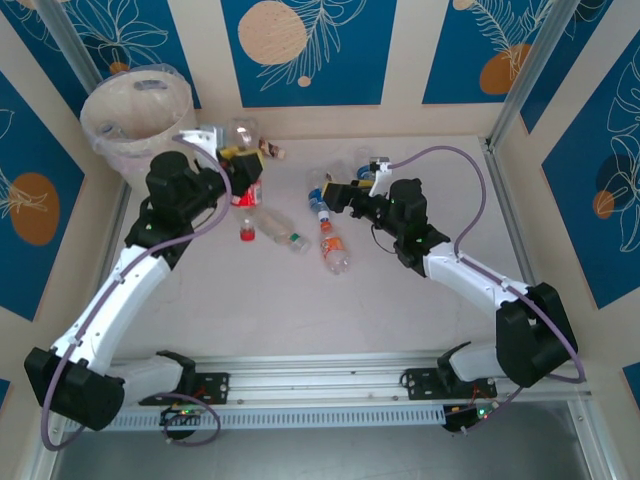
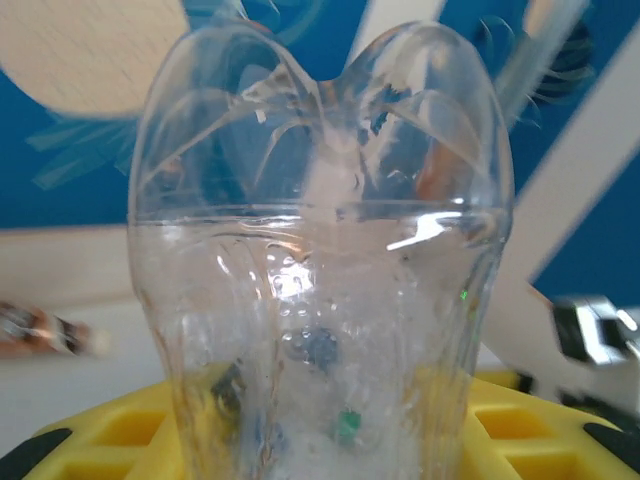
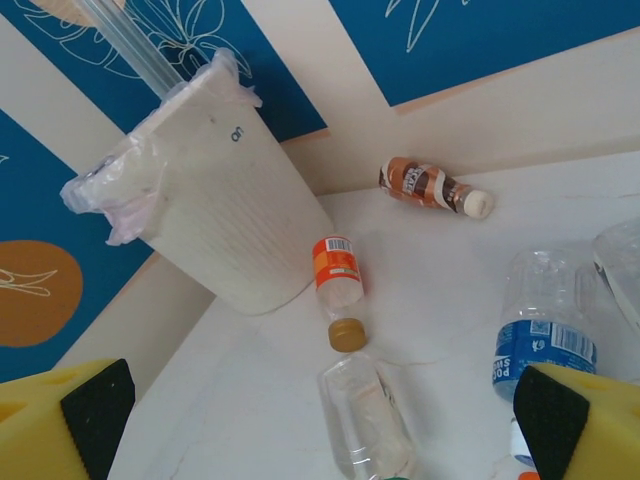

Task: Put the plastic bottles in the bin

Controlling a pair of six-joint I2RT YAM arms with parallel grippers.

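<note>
white tabletop (image 1: 300,300) boxed by blue-and-cream leaf-print walls (image 1: 300,50). the job looks barely past its start. one red-labelled bottle (image 1: 246,192) is off the table, pinched in the left gripper (image 1: 243,178) just lower right of the bin (image 1: 135,115), which stands at the upper left of the top view. the left wrist view shows that bottle's clear ribbed base (image 2: 320,250) rising between the yellow fingers (image 2: 110,435), so the jaws stand narrow, clamped on it. it has not reached the rim yet. whether the bin already holds bottles i cannot tell through its cloudy bag liner (image 3: 100,190).

left to do, by my reading: a clear bottle (image 1: 275,230), an orange-labelled bottle (image 1: 333,245) and a blue-labelled bottle (image 1: 318,195) lie mid-frame, and a brown bottle (image 1: 268,150) sits by the back wall.

right gripper (image 1: 340,195) hovers beside the blue-labelled bottle, jaws spread wide, holding nothing.

likely snags: the bin's tall wall, the loose liner draped over its rim, and the crowded bottles between the two arms.
</note>
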